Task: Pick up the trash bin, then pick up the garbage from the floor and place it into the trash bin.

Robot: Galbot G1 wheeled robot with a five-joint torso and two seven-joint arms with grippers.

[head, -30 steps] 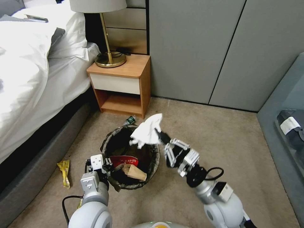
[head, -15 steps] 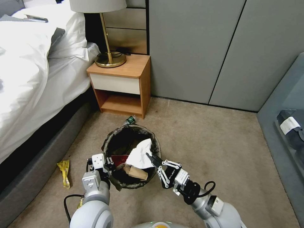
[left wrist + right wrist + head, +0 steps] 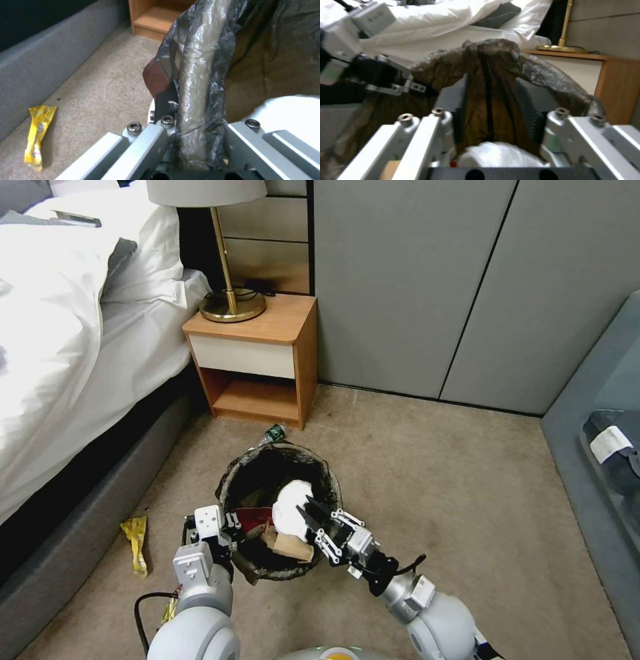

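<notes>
Beige carpet beside the bed, and we're working at the trash bin [image 3: 280, 460].
Our left tool [image 3: 230, 527] is clamped on the bin's left rim, bag liner pinched between its fingers [image 3: 166, 100]. Our right tool [image 3: 310, 513] reaches over the opening with jaws spread apart, the white tissue [image 3: 290, 510] lying between them on a red wrapper [image 3: 257, 517] and brown paper scrap [image 3: 290, 545] inside. On the floor: a yellow wrapper [image 3: 135, 543] near the bed frame, a tiny bottle [image 3: 273, 433] by the nightstand [image 3: 257, 357].

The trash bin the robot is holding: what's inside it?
Inside the trash bin: white tissue, a red wrapper and a brown paper scrap. Anything beneath them is covered.
</notes>
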